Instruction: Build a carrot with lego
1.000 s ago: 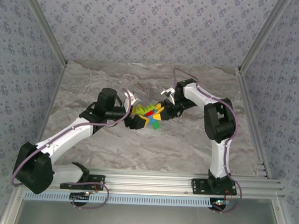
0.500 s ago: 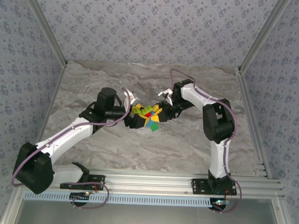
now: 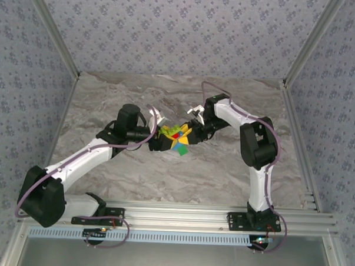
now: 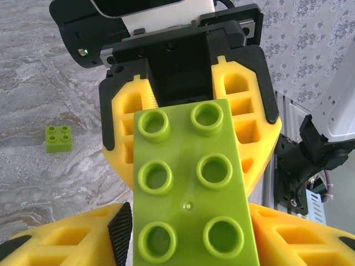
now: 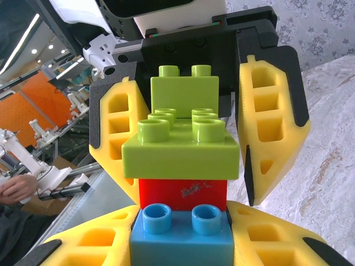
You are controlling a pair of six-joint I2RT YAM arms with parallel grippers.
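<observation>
Carrot point(image 5: 180, 149) bridging two robot grippers, left gripper point(image 4: 188, 230) closing on its lime end, right gripper point(image 5: 182, 230) apparently pinching its blue section.

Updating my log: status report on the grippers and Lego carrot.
Left gripper still closing, right gripper shut on lime, red and blue brick carrot. Small lime-green studded brick loose on marble table. Nothing in the way seen.

Grey marbled table point(image 3: 134, 172), patterned walls point(image 3: 182, 33).
</observation>
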